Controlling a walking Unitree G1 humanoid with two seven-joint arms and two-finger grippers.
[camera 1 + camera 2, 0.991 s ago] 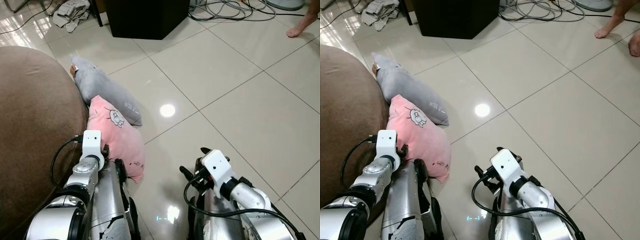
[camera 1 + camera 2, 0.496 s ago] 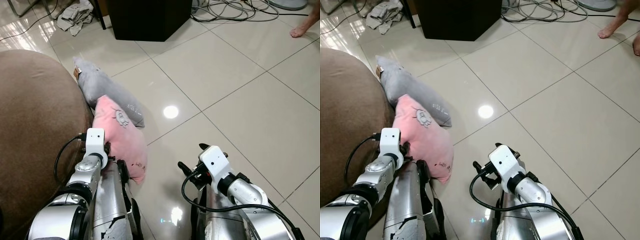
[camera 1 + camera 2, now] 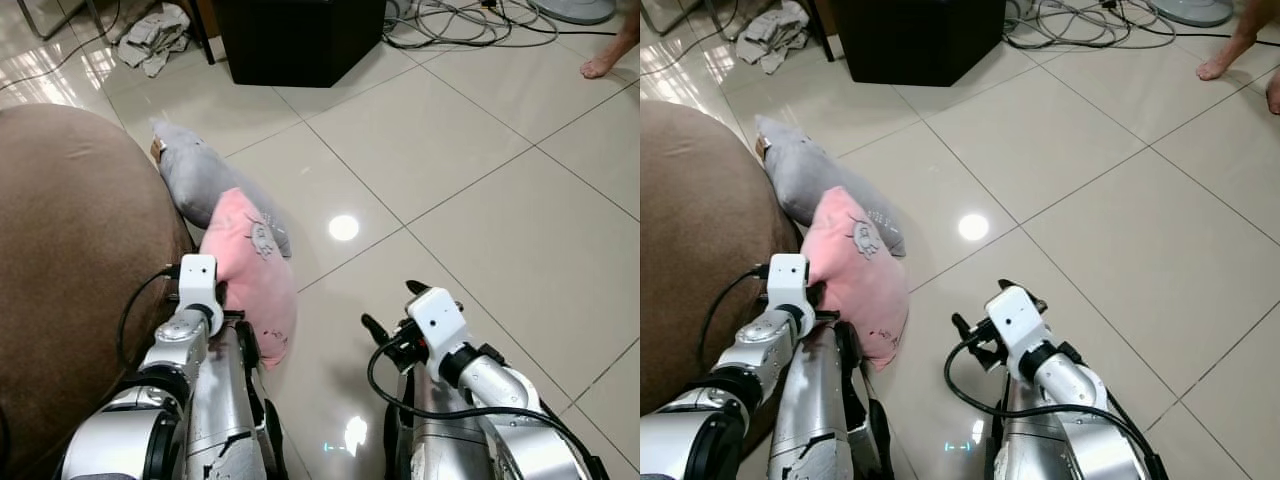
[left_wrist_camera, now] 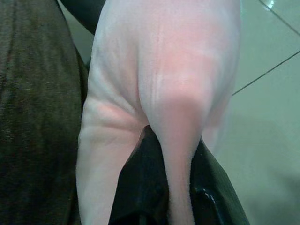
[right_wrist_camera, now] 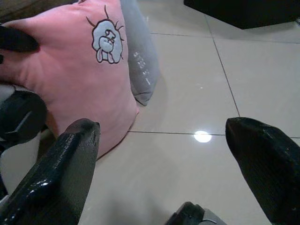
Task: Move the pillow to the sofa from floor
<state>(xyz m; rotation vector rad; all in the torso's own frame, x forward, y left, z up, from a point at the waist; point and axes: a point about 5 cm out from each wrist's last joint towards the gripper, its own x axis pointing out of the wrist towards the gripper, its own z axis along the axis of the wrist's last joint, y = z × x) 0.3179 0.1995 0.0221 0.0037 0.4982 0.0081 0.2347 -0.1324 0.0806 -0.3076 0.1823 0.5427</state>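
Left wrist view: a fold of the pink pillow (image 4: 164,93) is seen pinched between the two black fingers (image 4: 140,187) of the left gripper (image 3: 222,312), which are closed tight on the fabric. From the head camera, the left gripper is seen low beside the brown sofa (image 3: 70,250), with the pillow's left edge hidden behind its wrist. The right gripper (image 3: 392,312) is held over the tiled floor (image 3: 480,200), well apart from the pillow; in its wrist view its fingers (image 5: 61,173) are spread wide, and nothing is held between them.

The pink pillow is found pressed against the side of the sofa, standing on end, with its lower edge close to the floor; whether it touches the tiles cannot be told. A small cartoon print is borne on its upper face. Just behind it, a grey pillow (image 3: 195,175) is laid on the floor, touching both the pink pillow and the sofa.

Farther off, a black cabinet (image 3: 300,40) is stood on the tiles, with a crumpled cloth (image 3: 155,35) to its left and a tangle of cables (image 3: 460,20) to its right. A person's bare foot (image 3: 605,62) is seen at the far right edge.
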